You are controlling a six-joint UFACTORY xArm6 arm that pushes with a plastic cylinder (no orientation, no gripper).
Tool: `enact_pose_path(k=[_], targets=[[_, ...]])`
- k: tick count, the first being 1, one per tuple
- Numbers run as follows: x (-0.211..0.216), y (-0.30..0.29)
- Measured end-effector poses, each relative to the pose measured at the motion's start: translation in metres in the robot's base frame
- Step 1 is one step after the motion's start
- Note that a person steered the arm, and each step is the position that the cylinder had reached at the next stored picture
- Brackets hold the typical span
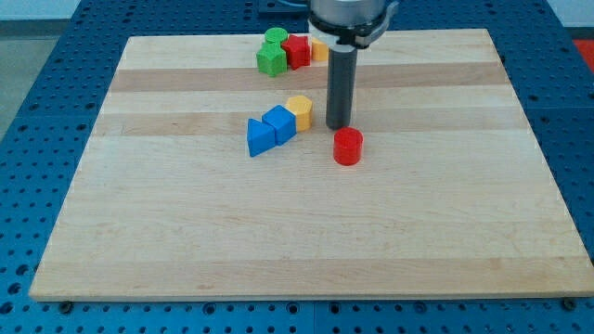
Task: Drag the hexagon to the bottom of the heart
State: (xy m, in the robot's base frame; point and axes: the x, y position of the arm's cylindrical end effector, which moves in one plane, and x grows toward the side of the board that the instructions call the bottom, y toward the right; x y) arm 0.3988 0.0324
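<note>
My tip [339,127] rests on the board just above and slightly left of a short red block [348,147] that looks round or hexagonal; a narrow gap may separate them. A yellow block [299,111], whose shape I cannot tell for sure, sits a little to the tip's left. It touches a blue cube [278,122], which touches a blue triangular block [261,137] further left and lower. I cannot make out which block is the heart.
Near the view's top edge of the wooden board [445,232] is a cluster: a green round block [275,38], a green star-like block [270,61], a red block [297,51] and a yellow block [318,48] partly hidden behind the rod.
</note>
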Motion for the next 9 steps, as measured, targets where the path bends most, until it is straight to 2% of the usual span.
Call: enact_pose_path(k=[1, 3, 4, 6, 9], targets=[[0.031, -0.013], [0.029, -0.086], [0.014, -0.094], [-0.009, -0.082], [-0.012, -0.003]])
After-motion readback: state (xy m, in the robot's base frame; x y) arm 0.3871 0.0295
